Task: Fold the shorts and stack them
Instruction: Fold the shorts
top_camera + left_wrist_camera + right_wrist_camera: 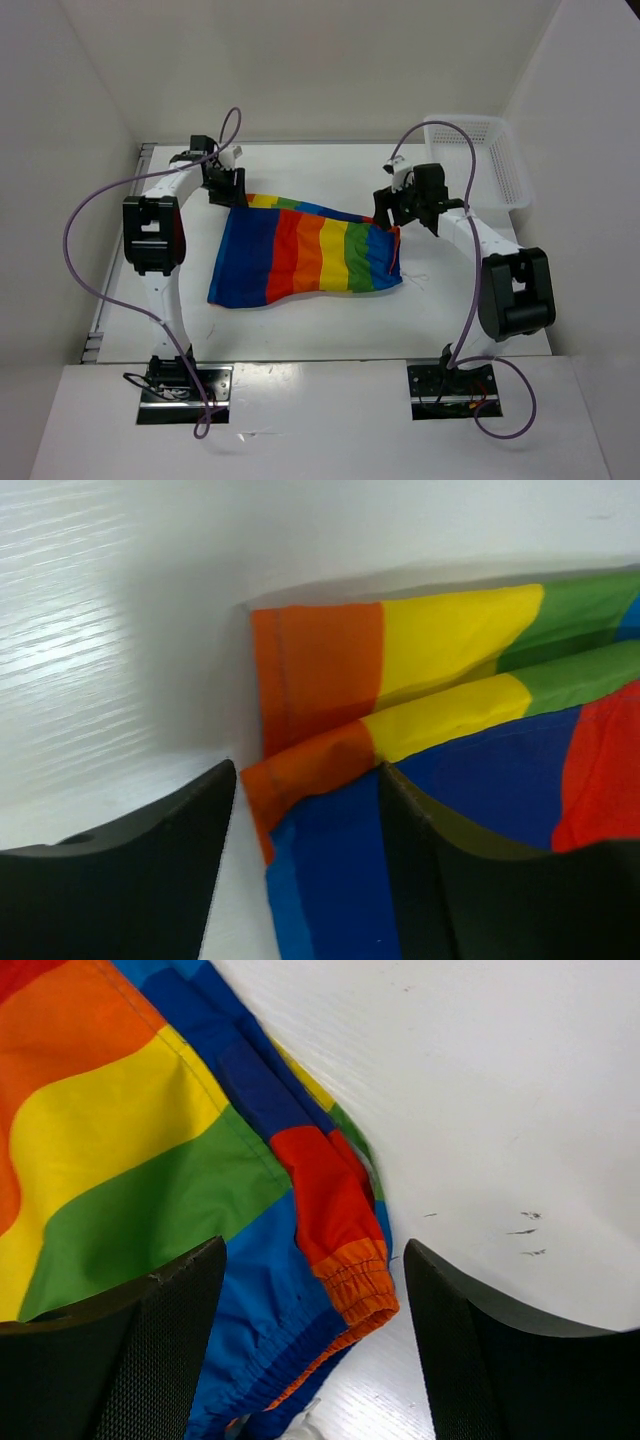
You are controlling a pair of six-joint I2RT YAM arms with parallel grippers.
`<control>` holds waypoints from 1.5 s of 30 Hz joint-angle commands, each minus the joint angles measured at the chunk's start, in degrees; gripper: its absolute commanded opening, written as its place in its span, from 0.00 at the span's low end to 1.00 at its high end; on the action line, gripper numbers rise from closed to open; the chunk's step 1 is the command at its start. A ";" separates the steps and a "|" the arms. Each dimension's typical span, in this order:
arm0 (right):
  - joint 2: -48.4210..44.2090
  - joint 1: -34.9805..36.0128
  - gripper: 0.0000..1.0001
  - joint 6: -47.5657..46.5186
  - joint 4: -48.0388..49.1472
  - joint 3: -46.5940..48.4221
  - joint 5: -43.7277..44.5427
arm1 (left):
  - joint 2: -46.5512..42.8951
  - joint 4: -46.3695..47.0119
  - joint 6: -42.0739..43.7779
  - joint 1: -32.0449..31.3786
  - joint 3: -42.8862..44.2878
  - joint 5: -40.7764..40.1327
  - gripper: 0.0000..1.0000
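The soft rainbow-striped fabric shorts (305, 262) lie flat on the white table (330, 335). Their long axis runs side to side between my two arms, and the stripes cross it. I sit at both far corners, so neither arm is the nearer one: each has its own end. From either claw the cloth spreads toward the near edge and inward toward the other arm.

My left claw (306, 768) hangs low over the far-left corner. Its jaws stand wide, and the orange-and-blue tip of the cloth lies in the gap between them. The dark fingers (150, 870) flank the fabric without pinching it; one may brush the blue panel, but I cannot tell for sure. At this corner I see two layers, one edge set just back from the other, so I judge the shorts are already doubled over once.

My right claw (315, 1245) is over the far-right corner, also spread wide and holding nothing. The gathered orange waistband end lies loose between its fingers.

The white plastic mesh basket (495, 155) stands well apart, at the far right.
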 commanded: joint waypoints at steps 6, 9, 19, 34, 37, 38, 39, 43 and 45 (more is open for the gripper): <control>2.77 0.37 0.77 -5.80 5.38 -2.78 2.98 | 0.05 1.39 0.25 -0.53 0.36 1.59 0.40; 3.30 0.98 0.77 -7.30 7.39 -4.63 5.68 | 0.05 1.39 0.25 -0.53 0.36 1.59 0.14; 1.55 0.99 0.02 -7.65 10.38 -8.06 6.40 | -4.77 -1.59 0.25 -1.06 5.71 2.82 0.00; -4.26 -6.13 0.00 -10.73 -0.26 -5.42 0.34 | -3.21 -6.44 0.25 -3.34 20.48 8.27 0.00; -3.21 -6.13 0.00 -10.20 2.03 -5.95 1.83 | 0.39 -4.67 0.25 -3.34 25.04 6.69 0.00; -2.42 -6.13 0.00 -10.20 2.56 -5.95 2.80 | 2.75 -4.15 0.25 -3.87 26.53 6.16 0.00; -2.41 -6.13 0.00 -9.59 2.57 -5.95 2.81 | 3.90 -3.36 0.25 -3.87 27.94 5.37 0.00; -1.18 -6.13 0.00 -10.99 0.02 -4.64 2.28 | 8.04 -2.83 0.25 -4.40 33.92 5.53 0.01; -1.18 -6.13 0.00 -10.30 1.15 -4.64 3.59 | 8.84 -2.05 0.25 -4.93 35.25 6.15 0.02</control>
